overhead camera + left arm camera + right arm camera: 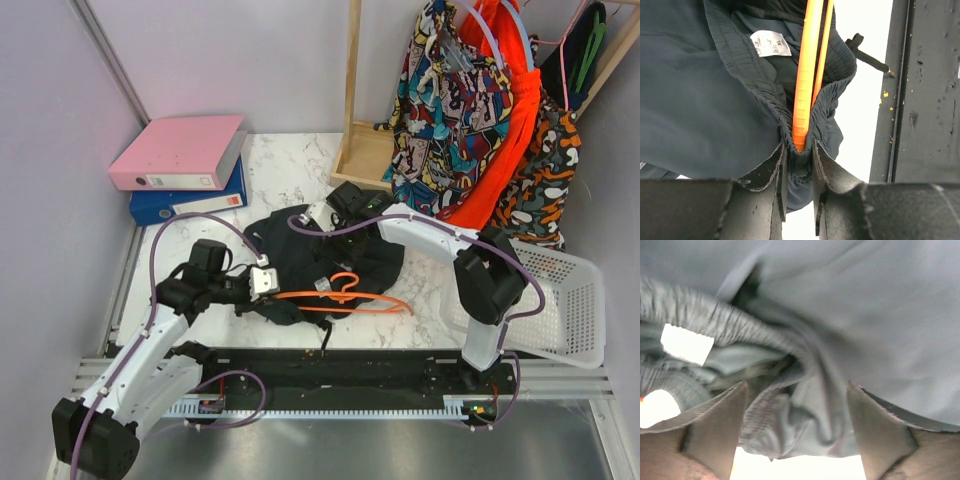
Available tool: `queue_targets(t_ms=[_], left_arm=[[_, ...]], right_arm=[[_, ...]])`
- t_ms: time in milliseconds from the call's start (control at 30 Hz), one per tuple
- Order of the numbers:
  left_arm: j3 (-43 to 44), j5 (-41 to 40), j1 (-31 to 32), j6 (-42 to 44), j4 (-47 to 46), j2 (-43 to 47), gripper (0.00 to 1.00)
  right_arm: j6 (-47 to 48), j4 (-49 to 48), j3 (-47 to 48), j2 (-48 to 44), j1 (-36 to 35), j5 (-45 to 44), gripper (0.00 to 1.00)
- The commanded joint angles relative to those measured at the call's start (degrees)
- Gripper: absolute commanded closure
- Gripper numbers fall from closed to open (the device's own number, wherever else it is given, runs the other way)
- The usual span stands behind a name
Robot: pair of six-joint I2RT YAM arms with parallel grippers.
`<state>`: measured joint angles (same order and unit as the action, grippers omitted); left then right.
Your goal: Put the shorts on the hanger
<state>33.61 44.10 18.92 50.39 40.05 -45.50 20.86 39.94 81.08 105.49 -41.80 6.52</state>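
The black shorts (pixel 370 262) lie crumpled in the middle of the marble table. The orange hanger (pixel 345 296) lies across their near part, its hook on the fabric. My left gripper (pixel 268 283) is at the shorts' left end. In the left wrist view it (pixel 799 150) is shut on the gathered waistband (pixel 760 85), and the hanger's end (pixel 804 90) sits inside that fold at the fingertips. A drawstring (pixel 870 57) trails to the right. My right gripper (pixel 330 212) is at the shorts' far edge. Its jaws (pixel 797 390) stand wide open around bunched fabric (pixel 810 410).
Pink binder (pixel 180 150) on a blue binder (pixel 185 203) at the back left. A white basket (pixel 570 300) stands at the right. A wooden rack (pixel 352 90) at the back holds a comic-print garment (pixel 450 90) and an orange garment (pixel 505 140). A black rail (pixel 350 365) runs along the near edge.
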Motion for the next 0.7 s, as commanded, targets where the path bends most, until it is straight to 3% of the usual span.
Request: queue_targets(t_ms=[0, 200, 267, 367, 400, 500, 567, 667], left_arm=[[-0.6, 2.3, -0.3, -0.1, -2.2, 1.6, 0.98], [0.0, 3.5, -0.3, -0.9, -2.0, 1.0, 0.98], [0.0, 3.1, -0.3, -1.1, -2.0, 1.2, 0.98], [-0.1, 1.7, -0.4, -1.3, -1.5, 2.2, 0.98], [-0.1, 1.5, -0.5, -0.9, -0.9, 3.3, 0.98], [-0.2, 2.3, -1.9, -0.3, 1.2, 6.1, 0.98], [-0.2, 2.7, -3.0, 0.2, 2.2, 7.0, 0.98], [-0.3, 2.2, -3.4, 0.4, 2.8, 7.3, 0.98]], right_arm=[[-3.2, 3.3, -3.9, -5.7, -0.4, 2.0, 0.08], [-2.8, 3.5, -9.4, -6.4, -2.5, -3.0, 0.04], [-3.0, 2.2, -11.2, -5.6, -2.9, -4.1, 0.16], [-2.8, 0.8, -12.3, -4.7, -2.4, -8.0, 0.4], [-2.8, 0.7, -12.3, -4.8, -2.1, -8.5, 0.53], [-2.1, 1.8, -12.3, -5.7, 0.2, -8.5, 0.64], [-1.4, 2.4, -12.6, -7.0, 1.6, -7.7, 0.62], [-0.1, 4.3, -11.5, -8.4, 3.3, -4.3, 0.39]])
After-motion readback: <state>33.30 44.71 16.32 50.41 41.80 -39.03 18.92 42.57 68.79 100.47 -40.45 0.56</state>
